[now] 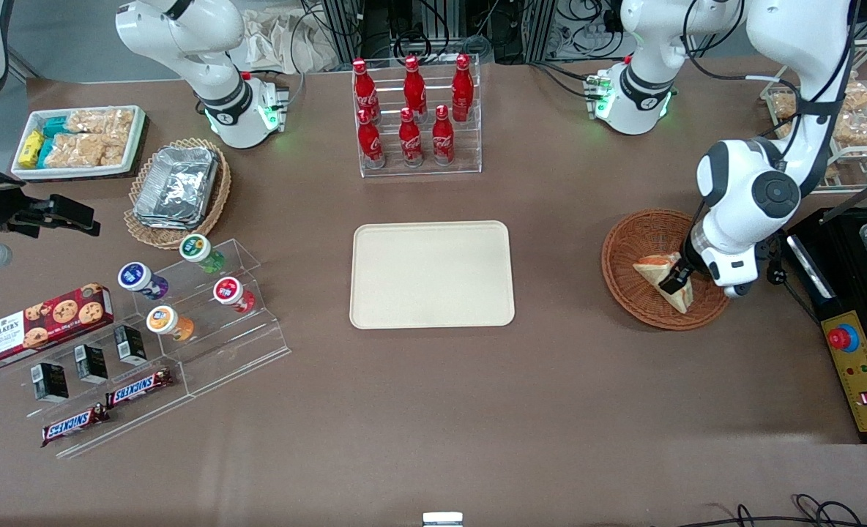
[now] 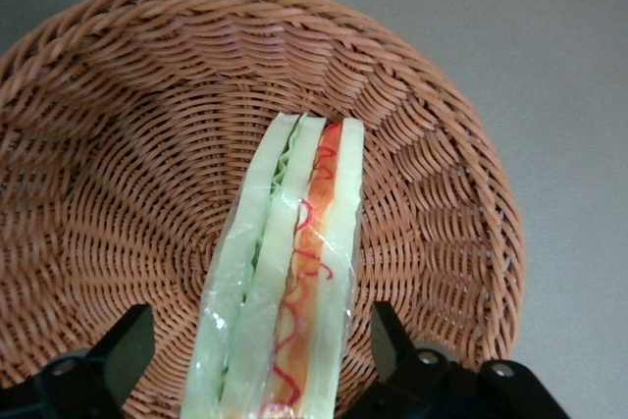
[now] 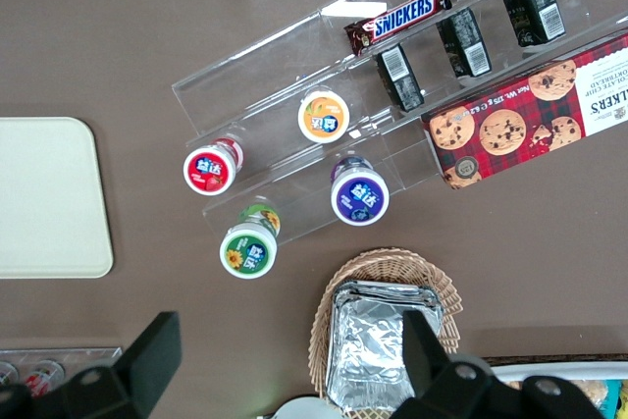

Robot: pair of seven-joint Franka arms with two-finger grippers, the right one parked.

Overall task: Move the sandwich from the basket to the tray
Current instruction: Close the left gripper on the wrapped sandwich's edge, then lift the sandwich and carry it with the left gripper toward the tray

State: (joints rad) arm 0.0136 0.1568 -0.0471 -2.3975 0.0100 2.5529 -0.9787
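From the front, the working arm's hand (image 1: 676, 281) was down inside the basket (image 1: 627, 247), at the sandwich (image 1: 659, 271), which lay in the basket near its middle; the tray (image 1: 431, 274) sat bare in the middle of the surface (image 1: 477, 410), well apart from the basket toward the parked arm's end. In the left wrist view the sandwich (image 2: 289, 282) stood on edge between the two fingers (image 2: 126, 345), which straddled it with a gap showing on each side, so the hand was wide and not yet gripping. The basket (image 2: 118, 144) weave showed all round the sandwich. To do this step well, the hand should probably close evenly on the bread faces, gently enough not to crush the soft wedge, then lift straight up clear of the rim before crossing to the tray.
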